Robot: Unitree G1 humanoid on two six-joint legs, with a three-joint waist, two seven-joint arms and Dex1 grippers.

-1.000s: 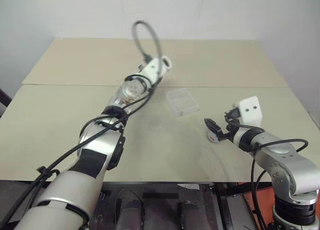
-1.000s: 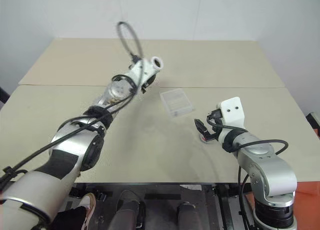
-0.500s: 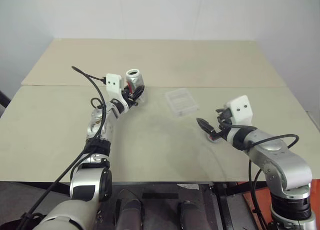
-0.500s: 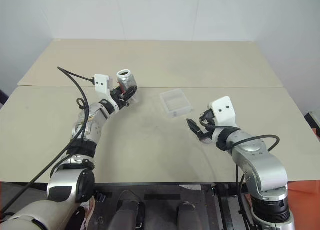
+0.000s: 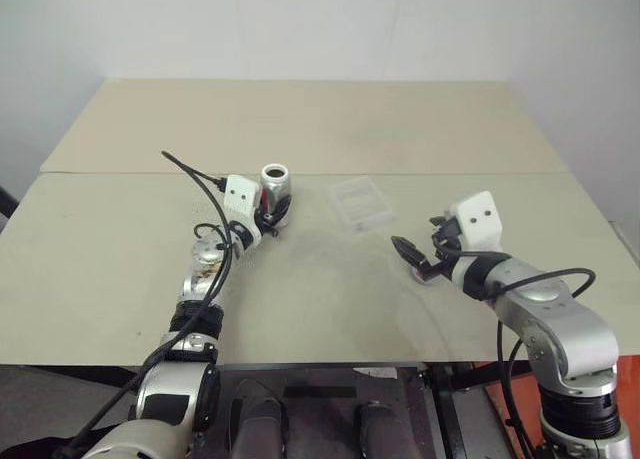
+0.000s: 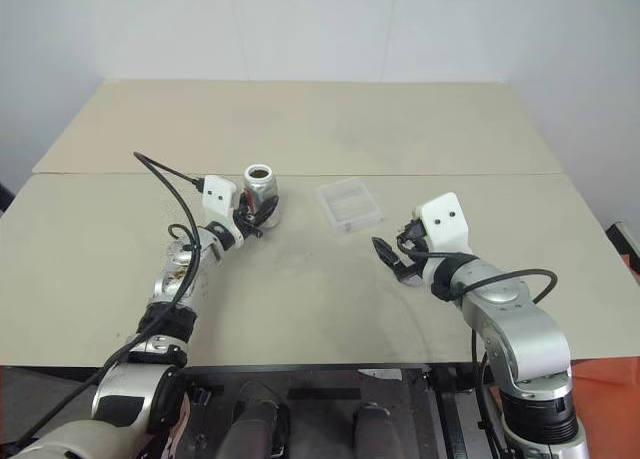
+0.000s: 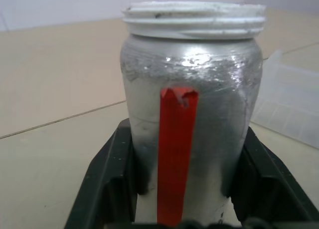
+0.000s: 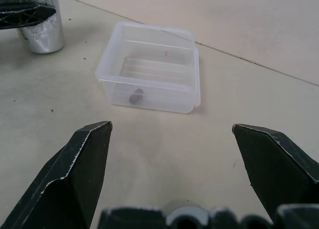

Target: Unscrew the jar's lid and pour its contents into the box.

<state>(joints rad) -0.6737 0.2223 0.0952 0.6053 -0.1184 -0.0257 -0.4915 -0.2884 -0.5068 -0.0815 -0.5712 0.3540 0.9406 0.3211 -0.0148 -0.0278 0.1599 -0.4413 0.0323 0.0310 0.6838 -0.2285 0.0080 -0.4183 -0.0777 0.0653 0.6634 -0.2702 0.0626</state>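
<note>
The right gripper [image 5: 412, 262] hovered low over the near right part of the table [image 5: 330, 309], its two black fingers spread wide with nothing between them, aimed toward the box. A small red-and-white thing [image 5: 425, 275] sat just under its fingers; what it was could not be made out. Farther in, left of centre, the left gripper [image 5: 270, 215] reached level across the table, its fingers [image 7: 107, 181] flanking the lower wall of the jar [image 7: 192, 109] on both sides; whether they pressed it or stood slightly off could not be told. The jar stood upright on the table, long axis vertical, open threaded mouth up, red strip running up the side facing the wrist. Just right of it, apart, the clear box [image 8: 152, 67] lay flat, open side up, a small dark bit [image 8: 135, 97] inside.
</note>
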